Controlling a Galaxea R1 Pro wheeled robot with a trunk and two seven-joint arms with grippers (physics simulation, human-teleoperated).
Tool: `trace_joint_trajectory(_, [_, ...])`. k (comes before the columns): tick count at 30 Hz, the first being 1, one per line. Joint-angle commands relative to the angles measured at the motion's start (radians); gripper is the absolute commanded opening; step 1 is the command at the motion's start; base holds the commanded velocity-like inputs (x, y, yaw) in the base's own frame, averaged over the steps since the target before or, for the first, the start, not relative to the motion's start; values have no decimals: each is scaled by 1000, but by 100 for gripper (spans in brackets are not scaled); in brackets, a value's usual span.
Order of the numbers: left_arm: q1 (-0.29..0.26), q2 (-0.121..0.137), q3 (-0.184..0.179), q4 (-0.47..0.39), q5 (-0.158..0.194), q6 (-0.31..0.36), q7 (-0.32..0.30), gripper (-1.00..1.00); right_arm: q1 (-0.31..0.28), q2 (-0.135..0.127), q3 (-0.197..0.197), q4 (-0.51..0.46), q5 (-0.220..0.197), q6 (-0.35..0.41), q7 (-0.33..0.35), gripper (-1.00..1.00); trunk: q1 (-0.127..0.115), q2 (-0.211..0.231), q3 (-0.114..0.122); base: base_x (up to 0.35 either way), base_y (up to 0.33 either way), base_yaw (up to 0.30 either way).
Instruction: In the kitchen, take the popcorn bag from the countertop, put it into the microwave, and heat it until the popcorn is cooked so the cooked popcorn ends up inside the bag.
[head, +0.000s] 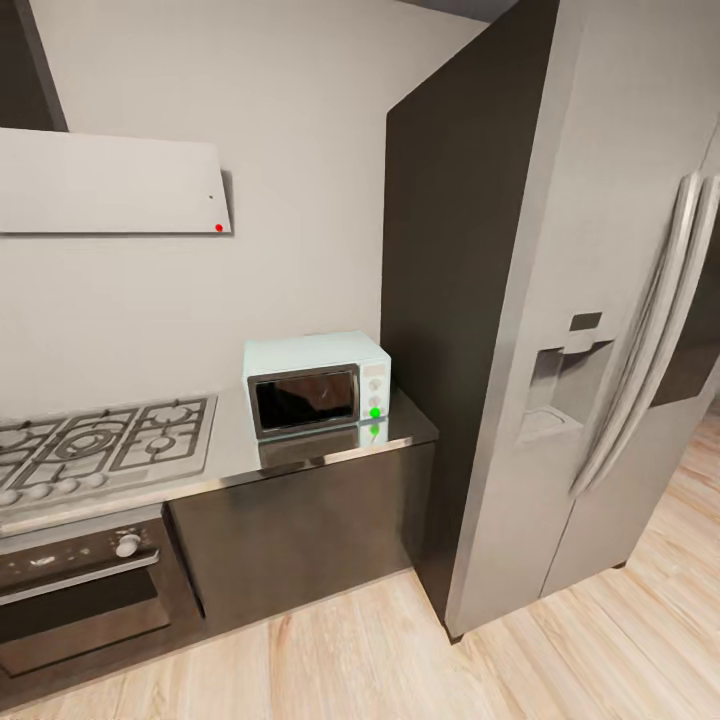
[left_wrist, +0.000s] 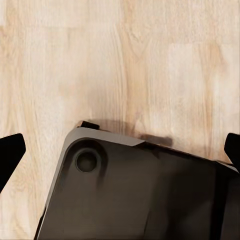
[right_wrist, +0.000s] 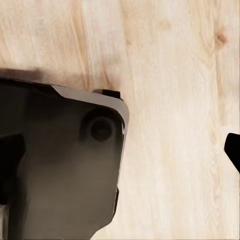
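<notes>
The pale mint-blue microwave (head: 318, 383) stands with its dark door closed at the right end of the shiny grey countertop (head: 240, 455), a green dot on its right panel. The gas hob (head: 95, 440) is set into the worktop to its left. The popcorn bag is out of view. My left gripper (left_wrist: 120, 150) hangs open over the wood floor, its dark fingertips (left_wrist: 10, 155) at the picture's two sides. My right gripper (right_wrist: 120, 150) is open too, with a fingertip (right_wrist: 233, 150) showing at each side edge, nothing between the fingers.
A tall steel fridge (head: 590, 330) with a dark side panel stands right of the counter. A built-in dark oven (head: 85, 590) sits under the hob and a flat grey range hood (head: 110, 182) hangs above. My dark base (left_wrist: 140, 190) (right_wrist: 60, 160) rests on the light wood floor (head: 600, 660).
</notes>
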Motion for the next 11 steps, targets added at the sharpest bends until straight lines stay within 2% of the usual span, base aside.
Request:
trace_joint_trajectory(1, [1, -1, 8, -2, 0, 0, -8, 100, 3, 0, 8, 1, -11, -3, -3, 100, 0, -1, -1, 0, 0, 0])
trace_joint_trajectory(11, [0, -1, 8, -2, 0, 0, -8, 100, 3, 0, 8, 1, -11, -3, -3, 100, 0, -1, -1, 0, 0, 0])
